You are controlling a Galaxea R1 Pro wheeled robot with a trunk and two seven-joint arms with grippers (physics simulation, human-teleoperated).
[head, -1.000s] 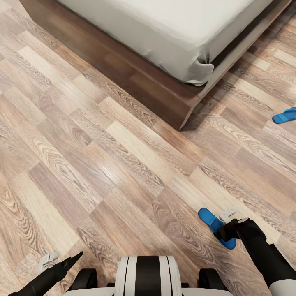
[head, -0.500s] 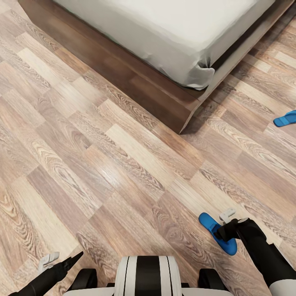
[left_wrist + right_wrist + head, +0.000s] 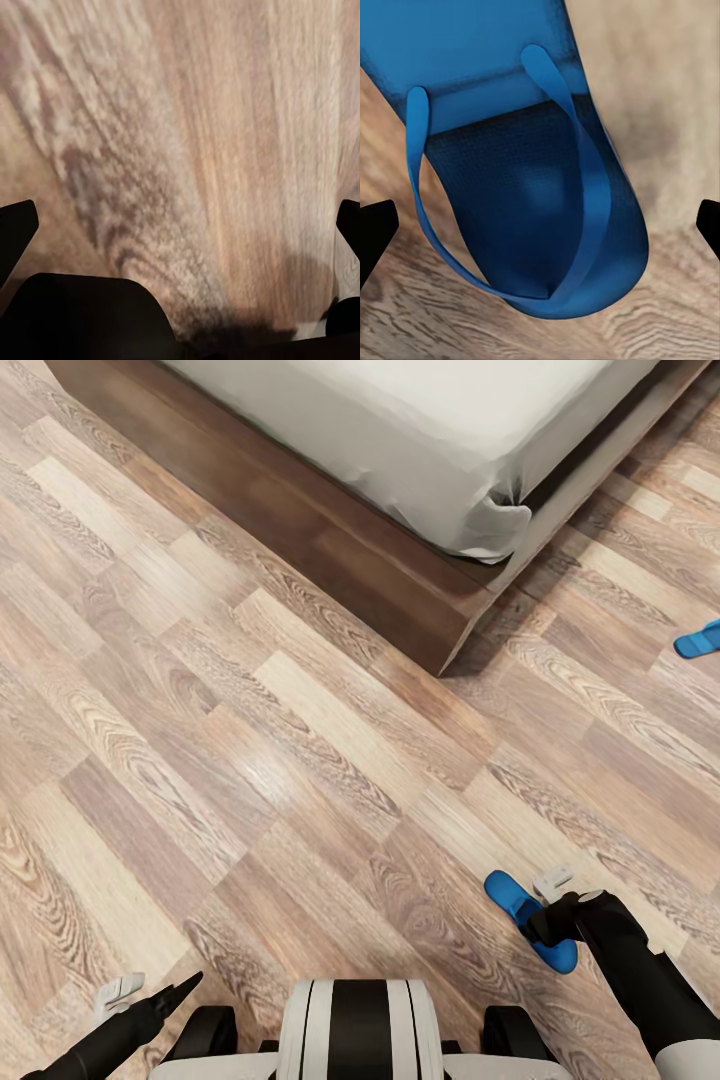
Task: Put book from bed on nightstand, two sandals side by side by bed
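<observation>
One bright blue sandal (image 3: 520,908) lies on the wood floor at the lower right, partly under my right gripper (image 3: 548,928). In the right wrist view this sandal (image 3: 510,150) is very close, strap side up, and my right gripper (image 3: 540,232) is open with its dark fingertips (image 3: 375,240) wide apart on either side of it. The other sandal (image 3: 700,640) lies at the right edge, past the bed corner. The bed (image 3: 330,550) spans the top, with its off-white mattress (image 3: 420,430). My left gripper (image 3: 185,987) hangs open over bare floor (image 3: 180,150). The book and the nightstand are out of view.
The bed frame's corner (image 3: 445,660) juts toward the middle of the floor. Wide wood-plank floor (image 3: 220,760) stretches left and in front of my base (image 3: 360,1030).
The whole view has shifted a little, so the far sandal sits closer to the right edge. Both arms and the near sandal keep their places.
</observation>
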